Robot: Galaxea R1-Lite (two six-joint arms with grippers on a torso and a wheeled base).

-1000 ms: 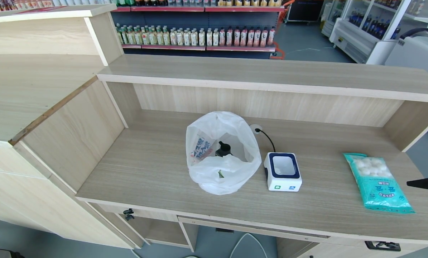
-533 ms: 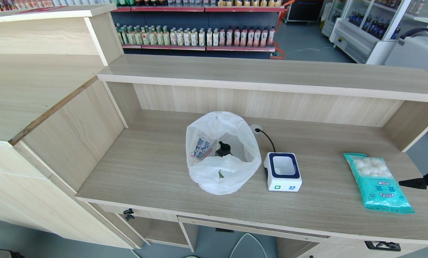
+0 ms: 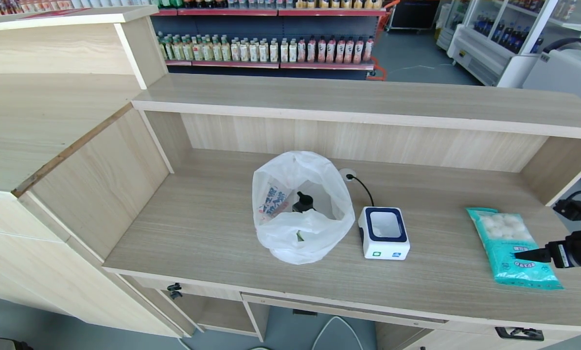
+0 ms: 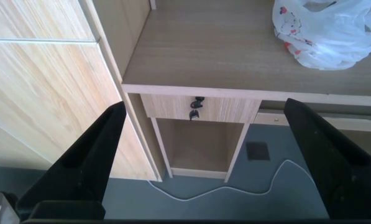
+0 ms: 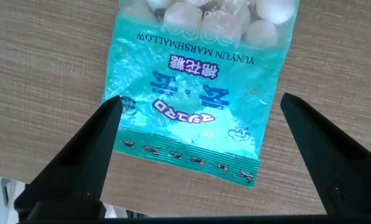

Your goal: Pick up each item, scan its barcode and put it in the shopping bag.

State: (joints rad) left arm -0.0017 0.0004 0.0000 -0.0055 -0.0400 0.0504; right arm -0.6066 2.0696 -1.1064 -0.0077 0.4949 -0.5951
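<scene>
Behind the work you have a shop aisle, with shelves of bottles (image 3: pixel 271 48) along the back and glass-door chillers (image 3: pixel 494 34) off to the right. In front is a pale wood counter (image 3: pixel 212 228) with a raised ledge behind it and a tall side panel on the left. The white shopping bag (image 3: pixel 290 238) stands open near the middle with goods inside. The teal marshmallow packet (image 3: pixel 511 245) lies flat toward the right end, well apart from the bag. The scanner (image 3: pixel 384 232) sits just beside the bag, window up. Your right gripper (image 5: pixel 201 106) hangs over the packet's near end, jaws spread wide and holding nothing. Your left gripper (image 4: pixel 204 109) is equally wide and empty, out beyond the counter's front edge.
</scene>
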